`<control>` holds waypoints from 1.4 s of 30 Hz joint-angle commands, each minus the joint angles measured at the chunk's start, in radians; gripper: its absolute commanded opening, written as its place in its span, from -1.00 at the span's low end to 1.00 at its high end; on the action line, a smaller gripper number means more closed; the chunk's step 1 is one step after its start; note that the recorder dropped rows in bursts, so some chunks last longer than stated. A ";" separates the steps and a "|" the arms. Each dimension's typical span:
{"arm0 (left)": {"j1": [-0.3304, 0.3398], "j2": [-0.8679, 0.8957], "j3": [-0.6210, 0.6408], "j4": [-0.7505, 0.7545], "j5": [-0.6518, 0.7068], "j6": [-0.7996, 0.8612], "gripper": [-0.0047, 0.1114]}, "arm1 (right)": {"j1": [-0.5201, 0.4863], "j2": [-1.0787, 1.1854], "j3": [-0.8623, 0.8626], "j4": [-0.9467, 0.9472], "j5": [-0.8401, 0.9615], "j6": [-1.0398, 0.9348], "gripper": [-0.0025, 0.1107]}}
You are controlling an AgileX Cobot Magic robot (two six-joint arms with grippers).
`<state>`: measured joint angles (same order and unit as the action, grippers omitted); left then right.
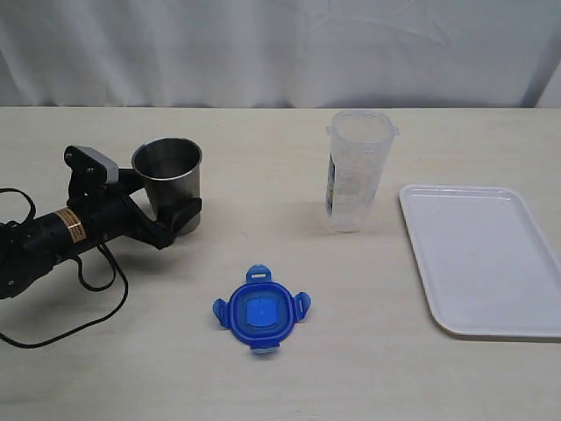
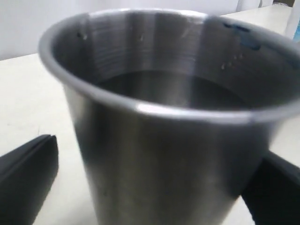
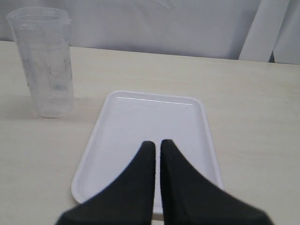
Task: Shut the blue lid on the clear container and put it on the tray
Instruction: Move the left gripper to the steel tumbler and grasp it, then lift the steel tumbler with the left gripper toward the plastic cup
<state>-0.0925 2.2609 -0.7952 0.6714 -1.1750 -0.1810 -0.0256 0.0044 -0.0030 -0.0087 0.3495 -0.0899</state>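
Note:
The blue lid (image 1: 261, 310) lies flat on the table near the front, its snap flaps spread out. The clear container (image 1: 358, 171) (image 3: 44, 61) stands upright and uncovered in the middle, left of the white tray (image 1: 486, 259) (image 3: 150, 117), which has nothing on it. My left gripper (image 1: 173, 210) (image 2: 159, 187) is far from both, at the left. Its jaws are open wide around a steel cup (image 1: 168, 171) (image 2: 159, 117), and a gap shows beside one finger (image 2: 28, 173). My right gripper (image 3: 157, 145) is shut on nothing, short of the tray's near end, and is out of the exterior view.
The left arm and its black cable (image 1: 83, 298) lie across the table's left side. A white curtain (image 1: 280, 44) hangs behind the table. The steel cup stands between the left fingers, well left of the container.

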 commanded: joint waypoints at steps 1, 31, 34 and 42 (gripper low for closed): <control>-0.001 0.007 -0.029 0.001 -0.012 -0.010 0.89 | -0.007 -0.004 0.003 -0.006 -0.004 0.000 -0.88; -0.004 0.048 -0.080 0.002 -0.046 -0.018 0.89 | -0.007 -0.004 0.003 -0.006 -0.004 0.000 -0.88; -0.011 0.048 -0.080 0.002 -0.046 -0.018 0.89 | -0.007 -0.004 0.003 -0.006 -0.004 0.000 -0.88; -0.031 0.048 -0.080 -0.001 -0.046 -0.003 0.36 | -0.007 -0.004 0.003 -0.006 -0.004 0.000 -0.88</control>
<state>-0.1171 2.3073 -0.8709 0.6764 -1.2047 -0.1870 -0.0256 0.0044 -0.0030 -0.0087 0.3495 -0.0899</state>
